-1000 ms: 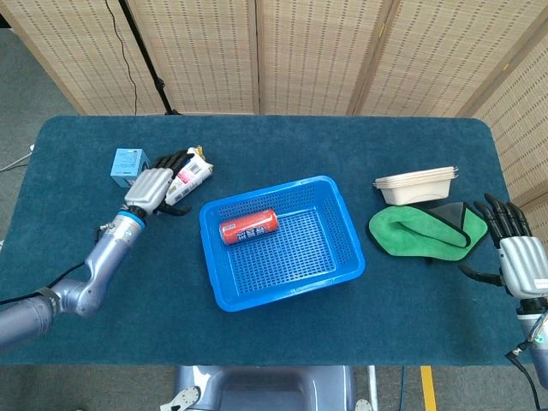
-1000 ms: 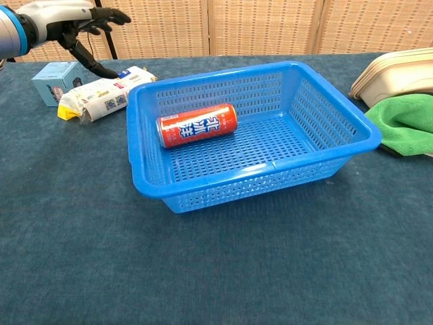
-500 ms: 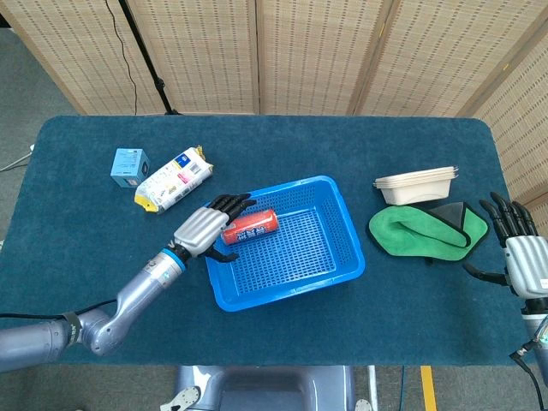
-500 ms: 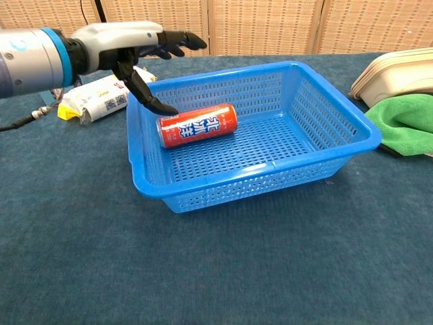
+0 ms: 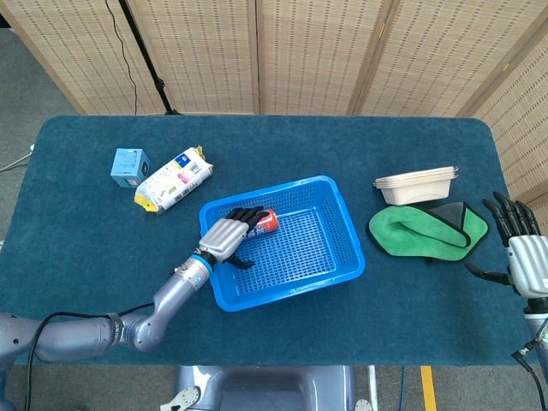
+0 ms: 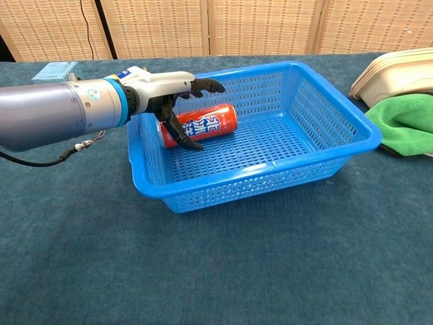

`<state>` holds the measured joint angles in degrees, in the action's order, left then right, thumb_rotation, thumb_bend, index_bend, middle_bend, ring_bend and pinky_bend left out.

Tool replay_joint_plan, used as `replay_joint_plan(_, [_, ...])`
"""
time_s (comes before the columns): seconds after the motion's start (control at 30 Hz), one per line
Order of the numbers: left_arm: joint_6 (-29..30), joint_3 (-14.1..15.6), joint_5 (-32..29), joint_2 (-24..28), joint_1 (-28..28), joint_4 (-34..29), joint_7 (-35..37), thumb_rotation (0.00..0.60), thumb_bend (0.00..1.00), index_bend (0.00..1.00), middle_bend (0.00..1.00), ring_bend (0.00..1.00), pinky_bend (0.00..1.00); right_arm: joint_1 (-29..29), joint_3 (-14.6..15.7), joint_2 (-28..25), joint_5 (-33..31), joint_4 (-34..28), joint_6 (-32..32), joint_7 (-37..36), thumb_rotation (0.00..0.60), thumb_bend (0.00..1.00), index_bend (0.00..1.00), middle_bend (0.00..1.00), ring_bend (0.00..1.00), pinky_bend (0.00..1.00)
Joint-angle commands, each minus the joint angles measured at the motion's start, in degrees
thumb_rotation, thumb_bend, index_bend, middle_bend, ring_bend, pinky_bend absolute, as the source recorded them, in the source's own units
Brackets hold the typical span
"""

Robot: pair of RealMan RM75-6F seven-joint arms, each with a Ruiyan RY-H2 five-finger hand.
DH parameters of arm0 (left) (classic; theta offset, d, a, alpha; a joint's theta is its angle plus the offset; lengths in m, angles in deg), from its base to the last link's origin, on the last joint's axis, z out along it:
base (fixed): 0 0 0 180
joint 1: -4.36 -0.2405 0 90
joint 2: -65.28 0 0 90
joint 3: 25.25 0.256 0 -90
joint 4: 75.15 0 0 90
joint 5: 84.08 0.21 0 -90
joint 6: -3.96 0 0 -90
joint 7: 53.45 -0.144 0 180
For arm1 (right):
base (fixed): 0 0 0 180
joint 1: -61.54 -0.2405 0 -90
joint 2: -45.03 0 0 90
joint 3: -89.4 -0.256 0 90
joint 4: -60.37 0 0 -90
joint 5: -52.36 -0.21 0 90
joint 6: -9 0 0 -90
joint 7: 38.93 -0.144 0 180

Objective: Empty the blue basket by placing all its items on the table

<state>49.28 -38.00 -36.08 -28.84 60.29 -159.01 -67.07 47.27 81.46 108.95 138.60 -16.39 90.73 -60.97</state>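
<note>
Head view: the blue basket (image 5: pixel 346 248) sits mid-table on the dark blue cloth, and the red can (image 5: pixel 266 220) lies on its side near the basket's far left corner. The left hand (image 5: pixel 229 235) reaches over the basket's left rim, fingers spread above the can and thumb curving down in front of it. Chest view shows the thumb tip beside the can's near face; actual contact cannot be confirmed, and the can still rests on the basket floor. The right hand (image 5: pixel 522 248) stands at the table's right edge, fingers apart, holding nothing. A white snack packet (image 5: pixel 173 178) and a small blue box (image 5: pixel 128 164) lie left of the basket; a green cloth (image 5: pixel 419 229) and stacked white trays (image 5: pixel 417 183) lie right.
</note>
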Motion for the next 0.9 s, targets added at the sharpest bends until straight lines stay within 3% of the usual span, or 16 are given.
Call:
replay_joint_plan(0.03, [-0.91, -0.31, -1.65, -1.60, 0.74, 1.99, 0.13, 0.600, 0.20, 0.00, 0.00, 0.00, 0.00, 0.03, 0.00, 0.00, 0.01, -0.01, 0.07, 0.11, 0.600, 0.00, 0.00, 0.00, 0.00, 0.00])
replay_joint_plan(0.23, [-2.97, -0.65, -3.19, -2.68, 1.53, 2.96, 1.01, 0.600, 0.20, 0.00, 0.00, 0.00, 0.01, 0.09, -0.03, -0.03, 0.04, -0.09, 0.24, 0.20, 0.600, 0.00, 0.00, 0.00, 0.00, 0.00])
replay_joint_plan(0.67, [-2.10, -0.66, 4.38, 1.28, -1.01, -5.72, 5.89, 0.600, 0.20, 0.00, 0.00, 0.00, 0.01, -0.07, 0.02, 0.08, -0.01, 0.09, -0.15, 0.13, 0.600, 0.00, 0.00, 0.00, 0.00, 0.00])
replay_joint_plan(0.77, [-0.44, -0.70, 5.24, 0.81, -1.18, -4.65, 5.54, 0.600, 0.20, 0.00, 0.00, 0.00, 0.01, -0.10, 0.07, 0.09, 0.06, 0.00, -0.21, 0.19, 0.600, 0.00, 0.00, 0.00, 0.00, 0.00])
replay_joint_plan(0.9, [-1.38, -0.63, 2.45, -2.65, 0.80, 1.76, 3.22, 0.600, 0.20, 0.00, 0.00, 0.00, 0.01, -0.05, 0.04, 0.03, 0.01, -0.12, -0.12, 0.36, 0.600, 0.00, 0.00, 0.00, 0.00, 0.00])
